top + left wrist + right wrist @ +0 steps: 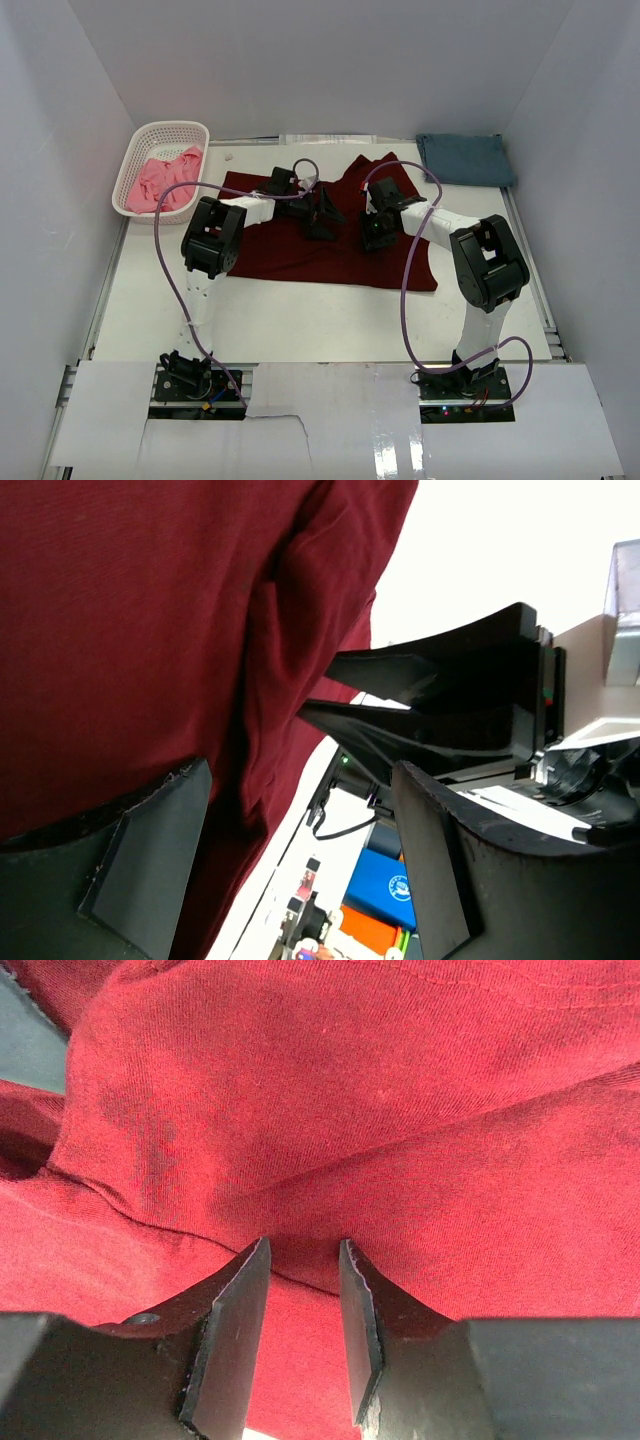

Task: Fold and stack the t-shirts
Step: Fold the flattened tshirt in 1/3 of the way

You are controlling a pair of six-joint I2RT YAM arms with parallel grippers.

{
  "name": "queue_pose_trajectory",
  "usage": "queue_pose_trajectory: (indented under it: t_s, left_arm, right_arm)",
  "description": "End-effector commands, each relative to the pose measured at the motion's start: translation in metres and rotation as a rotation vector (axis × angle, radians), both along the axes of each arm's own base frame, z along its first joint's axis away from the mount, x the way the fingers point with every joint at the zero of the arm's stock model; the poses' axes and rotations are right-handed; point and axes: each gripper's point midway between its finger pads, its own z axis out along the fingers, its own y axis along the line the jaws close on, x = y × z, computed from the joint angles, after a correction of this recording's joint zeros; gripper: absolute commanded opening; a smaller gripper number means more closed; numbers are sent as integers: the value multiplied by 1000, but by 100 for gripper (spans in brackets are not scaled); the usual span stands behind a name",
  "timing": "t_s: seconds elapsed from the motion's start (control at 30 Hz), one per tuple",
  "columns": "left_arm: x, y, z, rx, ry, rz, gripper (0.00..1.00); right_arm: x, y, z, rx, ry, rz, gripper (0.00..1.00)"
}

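In the top view the maroon t-shirt (300, 255) is spread over the middle of the desk (330, 320), its far part bunched and uneven. The slate-blue t-shirt (465, 160) is laid folded at the far right, and the pink t-shirt (165, 182) is crumpled inside the white lattice basket (170, 127) at the far left. Both arms are bent forward and low over the maroon cloth. The left gripper (322, 215) and the right gripper (375, 232) are set near each other at its far middle.

In the left wrist view the left gripper (300, 880) is spread wide. The maroon t-shirt (150, 630) is draped against one finger only, and nothing is clamped. The cloth is judged light, limp and creasing readily, so a single pinch would let the rest sag. A hem or shoulder seam would be the firmer place to be taken.

In the right wrist view the right gripper (303, 1250) is held narrowly apart and pressed down towards the maroon t-shirt (350, 1090). A raised ridge of cloth is met just at the tips. Whether that ridge is pinched or merely touched cannot be told. Several layers are folded over one another here, so more than one could be caught in a grasp
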Motion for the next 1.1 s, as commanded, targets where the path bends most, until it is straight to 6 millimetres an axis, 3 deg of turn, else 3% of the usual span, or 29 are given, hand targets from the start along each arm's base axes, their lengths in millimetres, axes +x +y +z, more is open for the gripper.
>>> queue_pose_trajectory:
  t_s: [0.0,0.27,0.63,0.9,1.07]
  left_arm:
    - [5,-16,50,-80,-104,4,84]
    - [16,-21,59,-89,-125,20,82]
    - [17,-27,64,-148,-113,34,68]
    - [23,-28,55,-143,-115,56,66]
    - [13,-28,39,-138,-72,60,66]
  right_arm:
    - [-3,-1,-13,-15,6,4,41]
    - [-5,-2,-14,-20,6,9,41]
    - [-7,-2,-20,-27,25,11,40]
    - [-12,-3,-25,-26,36,14,39]
    - [-12,-4,-22,-26,29,14,39]
